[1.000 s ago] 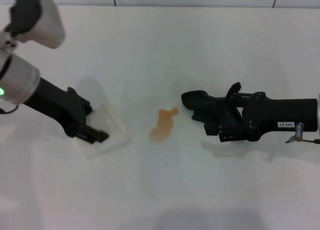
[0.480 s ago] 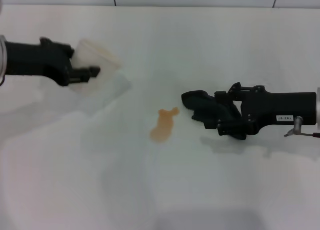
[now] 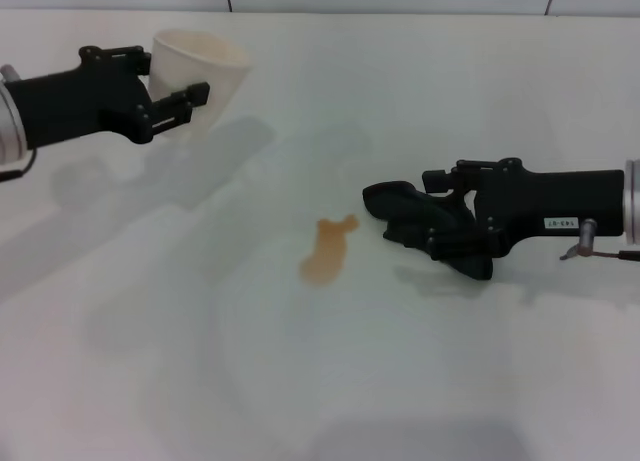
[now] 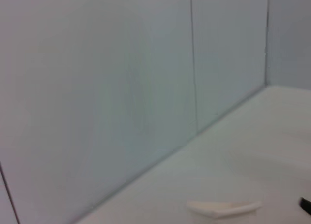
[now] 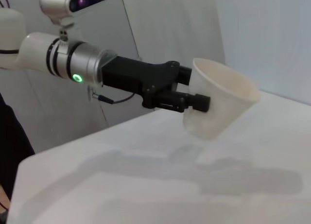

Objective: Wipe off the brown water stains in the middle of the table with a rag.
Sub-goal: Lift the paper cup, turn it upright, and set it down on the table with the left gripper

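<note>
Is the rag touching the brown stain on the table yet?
Apart. The head view shows bare white table between the rag, at the right pincer, and the brown stain.

white paper cup [image 3: 203, 66] tilted in the air, tan-tinted inside, grey wall panels [image 4: 121, 88] behind

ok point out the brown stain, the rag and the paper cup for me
brown water stains [image 3: 326, 251], head view, middle of the blotch.
rag [image 3: 400, 207], head view, its bare end toward the stain.
paper cup [image 5: 221, 100], right wrist view, its side wall.
</note>
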Robot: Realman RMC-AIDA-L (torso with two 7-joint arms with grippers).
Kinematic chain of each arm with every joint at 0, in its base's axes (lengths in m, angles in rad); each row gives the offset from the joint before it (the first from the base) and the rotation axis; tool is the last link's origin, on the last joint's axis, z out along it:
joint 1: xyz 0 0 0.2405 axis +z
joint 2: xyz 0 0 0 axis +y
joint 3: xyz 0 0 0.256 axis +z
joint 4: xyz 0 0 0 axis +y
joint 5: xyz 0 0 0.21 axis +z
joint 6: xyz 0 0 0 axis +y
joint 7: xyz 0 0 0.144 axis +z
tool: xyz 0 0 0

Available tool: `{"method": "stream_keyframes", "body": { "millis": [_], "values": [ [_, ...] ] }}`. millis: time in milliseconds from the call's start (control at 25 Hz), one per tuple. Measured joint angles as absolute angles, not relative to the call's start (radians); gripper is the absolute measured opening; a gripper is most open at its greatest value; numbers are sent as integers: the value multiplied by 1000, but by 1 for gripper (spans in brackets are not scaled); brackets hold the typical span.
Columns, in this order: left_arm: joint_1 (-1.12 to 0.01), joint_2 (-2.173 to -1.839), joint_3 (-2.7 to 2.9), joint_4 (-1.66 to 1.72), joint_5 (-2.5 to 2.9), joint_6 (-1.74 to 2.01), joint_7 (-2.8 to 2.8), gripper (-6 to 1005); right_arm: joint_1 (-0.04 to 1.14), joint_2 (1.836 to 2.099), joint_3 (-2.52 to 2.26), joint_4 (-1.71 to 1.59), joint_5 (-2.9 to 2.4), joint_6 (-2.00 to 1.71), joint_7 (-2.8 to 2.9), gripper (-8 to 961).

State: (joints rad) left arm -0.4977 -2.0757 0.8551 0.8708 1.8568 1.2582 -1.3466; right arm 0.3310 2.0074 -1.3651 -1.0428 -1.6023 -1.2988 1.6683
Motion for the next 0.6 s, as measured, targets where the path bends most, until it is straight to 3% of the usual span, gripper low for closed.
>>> {"method": "stream_keyframes", "body": {
  "millis": [600],
  "values": [
    [-496,-2078,815,515,1612,1169,-896,495,351,2009,-1374,-1023,-1655,-1228,1623,838]
  ]
}}
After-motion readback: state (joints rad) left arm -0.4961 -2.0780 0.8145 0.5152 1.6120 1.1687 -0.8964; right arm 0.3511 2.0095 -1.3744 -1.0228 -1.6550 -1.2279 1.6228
